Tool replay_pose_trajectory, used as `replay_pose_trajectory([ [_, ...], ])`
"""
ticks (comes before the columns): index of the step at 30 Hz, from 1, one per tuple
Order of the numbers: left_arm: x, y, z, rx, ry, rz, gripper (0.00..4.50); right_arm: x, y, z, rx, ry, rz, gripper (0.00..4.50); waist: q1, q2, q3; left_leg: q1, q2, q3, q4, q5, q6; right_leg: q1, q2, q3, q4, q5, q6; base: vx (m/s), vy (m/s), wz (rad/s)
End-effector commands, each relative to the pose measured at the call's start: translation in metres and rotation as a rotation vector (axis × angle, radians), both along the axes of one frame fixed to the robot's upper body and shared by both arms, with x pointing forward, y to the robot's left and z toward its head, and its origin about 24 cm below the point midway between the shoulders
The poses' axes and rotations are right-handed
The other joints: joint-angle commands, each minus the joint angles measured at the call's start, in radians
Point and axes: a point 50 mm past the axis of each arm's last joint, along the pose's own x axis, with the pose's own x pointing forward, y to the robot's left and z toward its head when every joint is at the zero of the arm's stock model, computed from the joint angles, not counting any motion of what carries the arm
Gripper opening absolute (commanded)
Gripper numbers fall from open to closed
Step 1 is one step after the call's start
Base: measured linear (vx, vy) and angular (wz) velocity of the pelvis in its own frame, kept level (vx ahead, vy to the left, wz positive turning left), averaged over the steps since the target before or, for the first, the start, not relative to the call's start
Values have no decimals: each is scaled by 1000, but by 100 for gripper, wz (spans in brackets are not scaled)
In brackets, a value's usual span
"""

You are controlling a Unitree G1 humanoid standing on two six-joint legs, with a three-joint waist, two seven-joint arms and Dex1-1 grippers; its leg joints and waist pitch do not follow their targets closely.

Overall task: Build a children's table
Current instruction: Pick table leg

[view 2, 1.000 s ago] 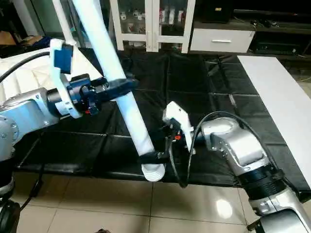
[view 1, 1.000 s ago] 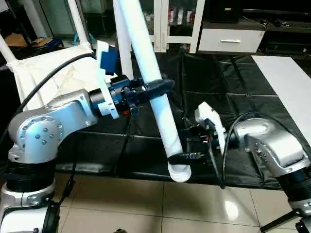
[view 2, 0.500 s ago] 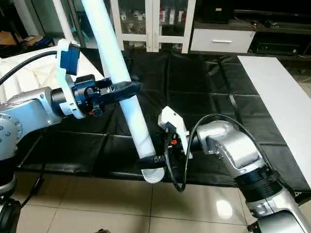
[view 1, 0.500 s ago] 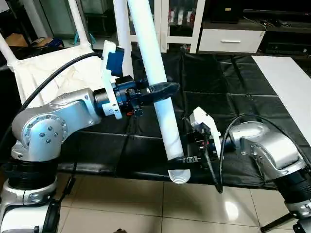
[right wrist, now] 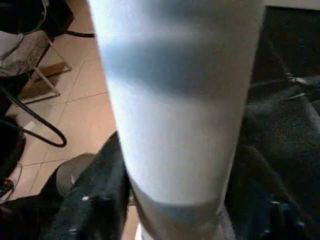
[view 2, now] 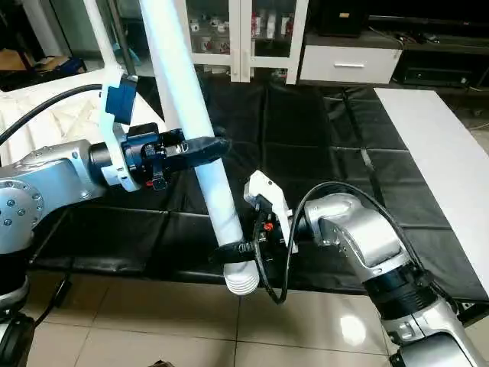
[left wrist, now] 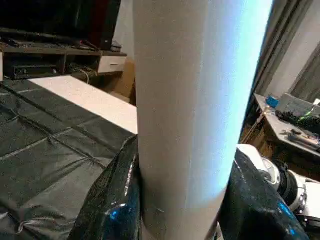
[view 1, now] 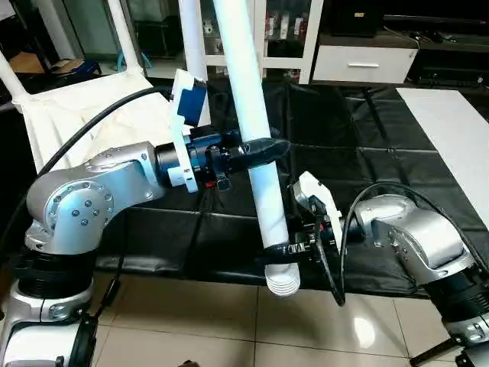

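A long white tapered leg (view 1: 252,130) stands almost upright over the front edge of the mat, with its ribbed threaded end (view 1: 281,280) lowest. My left gripper (view 1: 258,149) is shut on the leg at mid-length, its black fingers (left wrist: 112,200) wrapping both sides. Just above the threaded end my right gripper (view 1: 287,248) is shut on the same leg, its fingers (right wrist: 95,200) pressed to the tube. At the back left lies the white tabletop (view 1: 72,111), underside up, and fitted legs (view 1: 124,34) rise from its corners.
A black mat (view 1: 382,138) covers the work surface. A white board (view 1: 451,122) lies along its right side. Behind stand a white glass-door cabinet (view 1: 283,38) and a drawer unit (view 1: 363,65). Tiled floor (view 1: 191,321) lies below the front edge.
The leg has swung more upright, its top shifting right. My left gripper moved right with it, and my right arm drew in leftward, still holding the lower end.
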Motion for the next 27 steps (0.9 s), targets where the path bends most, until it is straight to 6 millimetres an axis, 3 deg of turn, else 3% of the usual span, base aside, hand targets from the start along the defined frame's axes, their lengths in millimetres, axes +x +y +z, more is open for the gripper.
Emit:
replay_pose_trajectory([
  [1,-1,-2,10,10,-55,-16,168,-1,0,1,-10,-10,1,205,-1,-1,-67,21,15,0,-75,-172,-9,39,-23,22,-70,-79,-257,0,0,0],
  [9,6,1,9,29,-55,52,168,-2,0,-1,-18,-10,5,189,-1,-3,-65,20,16,-1,-77,-184,-11,39,-24,23,-72,-98,-253,0,0,0],
  [12,7,5,10,7,-25,69,238,-1,0,-1,-14,-16,-10,189,0,-2,-66,21,15,0,-76,-182,-13,39,-23,23,-71,-95,-254,0,0,0],
  [20,3,13,14,-16,-18,83,294,11,0,9,64,-61,-110,186,-2,1,-65,21,14,-2,-78,-190,-19,38,-22,22,-71,-101,-256,0,0,0],
  [25,-1,24,14,-26,-37,173,327,27,-5,25,148,-154,-301,186,-2,3,-65,20,15,-2,-80,-193,-30,36,-23,21,-71,-98,-254,0,0,0],
  [26,0,28,13,-22,-44,247,347,33,-8,31,161,-217,-379,186,-3,14,-64,22,18,-3,-81,-202,-39,34,-24,21,-72,-95,-249,0,0,0],
  [27,1,32,10,8,-54,324,347,40,-13,37,147,-291,-490,186,-3,14,-64,22,18,-3,-81,-202,-39,34,-24,21,-72,-95,-249,0,0,0],
])
